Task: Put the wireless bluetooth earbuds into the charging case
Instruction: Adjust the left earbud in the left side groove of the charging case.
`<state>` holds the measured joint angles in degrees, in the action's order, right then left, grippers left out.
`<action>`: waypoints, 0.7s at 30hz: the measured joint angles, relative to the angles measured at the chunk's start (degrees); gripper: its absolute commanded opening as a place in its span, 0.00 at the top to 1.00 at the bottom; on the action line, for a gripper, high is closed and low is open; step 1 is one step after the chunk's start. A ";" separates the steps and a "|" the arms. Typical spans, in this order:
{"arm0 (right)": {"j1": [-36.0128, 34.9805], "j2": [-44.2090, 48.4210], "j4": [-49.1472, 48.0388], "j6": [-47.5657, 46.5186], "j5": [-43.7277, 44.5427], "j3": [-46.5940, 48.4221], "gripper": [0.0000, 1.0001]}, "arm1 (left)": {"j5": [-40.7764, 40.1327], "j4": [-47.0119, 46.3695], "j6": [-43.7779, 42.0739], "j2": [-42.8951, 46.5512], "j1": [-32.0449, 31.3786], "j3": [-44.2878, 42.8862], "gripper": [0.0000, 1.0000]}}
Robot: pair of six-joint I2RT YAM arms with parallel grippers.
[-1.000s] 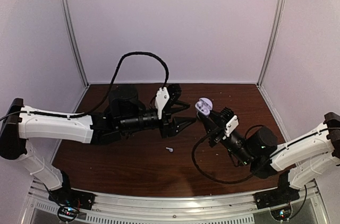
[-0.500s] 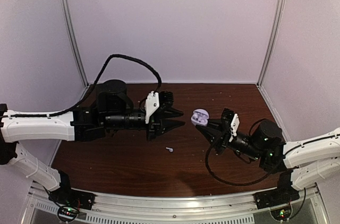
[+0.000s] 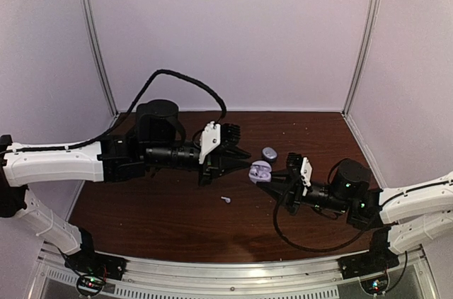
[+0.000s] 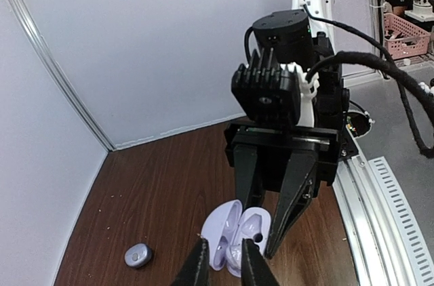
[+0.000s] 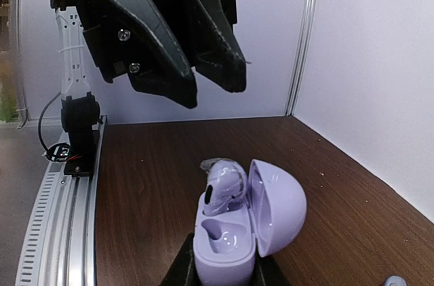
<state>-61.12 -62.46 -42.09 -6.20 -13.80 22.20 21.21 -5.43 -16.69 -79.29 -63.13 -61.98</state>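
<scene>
Gripping the open lilac charging case by its lower half, the right gripper has both fingers clamped on the body and holds it above the dark wooden table, near the middle. The lid is swung back to one side. In the right wrist view one earbud sits in the far socket with its rounded end sticking up, while the near socket is bare. The left gripper points at the case from the opposite side, close to it but not touching. Its fingers stand a narrow gap apart, and nothing shows between them. A second earbud lies loose on the table, nearer the arm bases than either gripper. A small rounded lilac object, closed, rests on the wood just beyond the held case.
</scene>
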 measured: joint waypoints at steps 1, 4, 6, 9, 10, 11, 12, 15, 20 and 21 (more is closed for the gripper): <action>0.00 0.00 0.35 0.22 -0.20 0.02 1.00 | 0.13 0.44 -0.22 -0.33 -0.04 -0.31 0.82; 0.04 0.07 0.96 0.57 -0.59 0.04 1.00 | 0.42 1.38 -0.79 -1.11 -0.37 -0.57 0.82; 0.07 0.15 1.27 0.63 -0.76 0.04 1.00 | 0.52 2.03 -0.98 -1.57 -0.48 -0.57 0.82; 0.11 0.26 1.64 0.66 -0.90 0.04 1.00 | 0.57 2.84 -1.20 -2.34 -0.59 -0.59 0.83; 0.13 0.26 1.68 0.66 -0.96 0.04 1.00 | 0.57 3.08 -1.31 -2.60 -0.61 -0.61 0.83; 0.13 0.31 1.70 0.66 -1.05 0.04 1.00 | 0.55 3.30 -1.40 -2.80 -0.63 -0.61 0.83; 0.13 0.35 1.70 0.66 -1.22 0.04 1.00 | 0.55 3.52 -1.46 -3.02 -0.63 -0.63 0.84; 0.13 0.37 2.21 0.66 -1.70 0.04 1.00 | 0.55 3.76 -1.73 -3.67 -0.63 -0.98 0.85; 0.13 0.37 3.06 0.63 -3.17 0.24 1.00 | 0.94 4.20 -2.32 -4.42 -0.63 -1.73 0.88; 0.15 0.37 3.37 0.63 -3.41 0.33 1.00 | 1.11 4.44 -2.47 -4.50 -0.63 -1.88 0.89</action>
<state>-60.97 -62.08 -38.72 -5.56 -17.21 22.52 22.33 -0.99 -19.16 -83.79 -63.77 -63.86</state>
